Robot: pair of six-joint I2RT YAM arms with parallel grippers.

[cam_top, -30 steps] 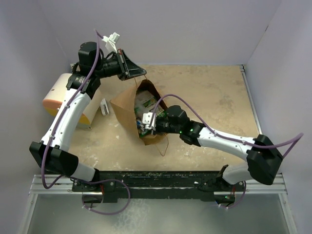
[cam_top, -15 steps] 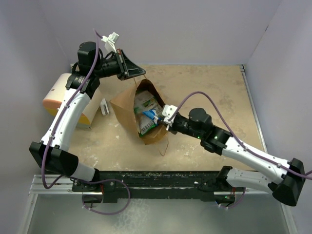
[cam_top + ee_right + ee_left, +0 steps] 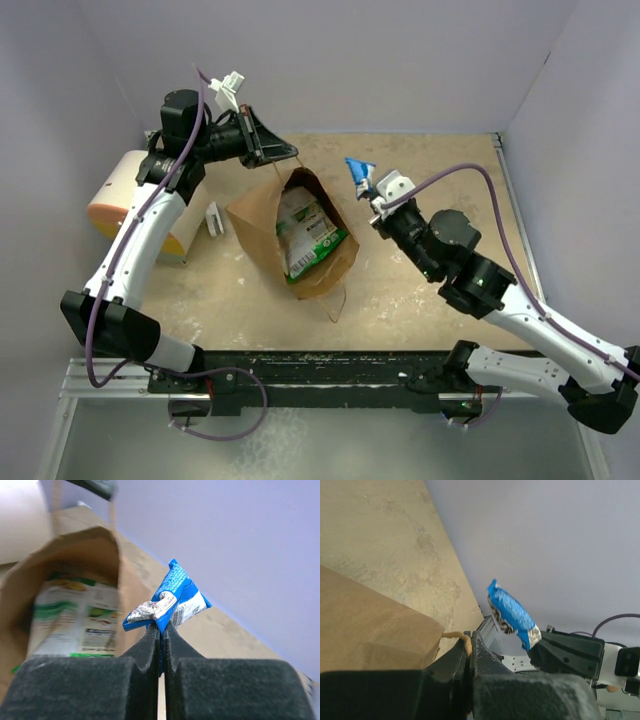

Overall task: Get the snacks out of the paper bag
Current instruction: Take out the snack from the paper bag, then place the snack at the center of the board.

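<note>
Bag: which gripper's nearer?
Left. The left gripper is shut on the handle of the bag; the right gripper holds a blue packet off to its right.

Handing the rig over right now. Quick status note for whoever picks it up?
Left gripper: shut on the handle of the paper bag.
Right gripper: shut on the small blue packet, held in the air to the right of the bag.
Done: blue packet out, not yet set down.
Left: green-white packet lies in the bag; anything beneath it is hidden.
</note>
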